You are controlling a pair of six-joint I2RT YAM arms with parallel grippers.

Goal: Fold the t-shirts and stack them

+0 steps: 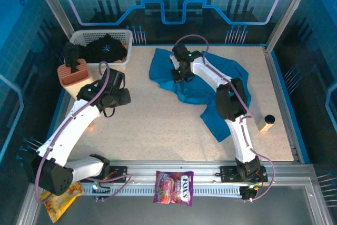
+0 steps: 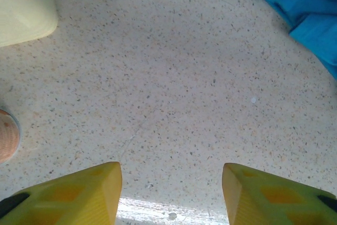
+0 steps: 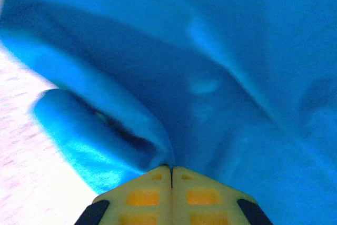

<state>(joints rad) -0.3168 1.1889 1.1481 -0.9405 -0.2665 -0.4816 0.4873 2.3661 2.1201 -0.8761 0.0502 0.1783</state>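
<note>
Top external view showed the teal-blue t-shirt (image 1: 213, 122) spread crumpled on the speckled table (image 1: 158, 130), its far edge close to the table's back edge and its near corner tapering to a point. On that shirt's far left part the right gripper (image 3: 171, 169) had its fingers pressed fully together, a raised fold of the cloth gathered into the tips. Left of the shirt lay a wide stretch of bare tabletop, and over it the left gripper (image 2: 171, 183) hovered with its jaws about half apart, holding nothing, clear of the shirt's hem. Beyond the shirt's far left corner the black t-shirt (image 1: 105, 48) sat heaped in the white basket (image 1: 100, 33). Right of the shirt's near edge a small cylinder (image 1: 268, 121) stood apart from the cloth.
</note>
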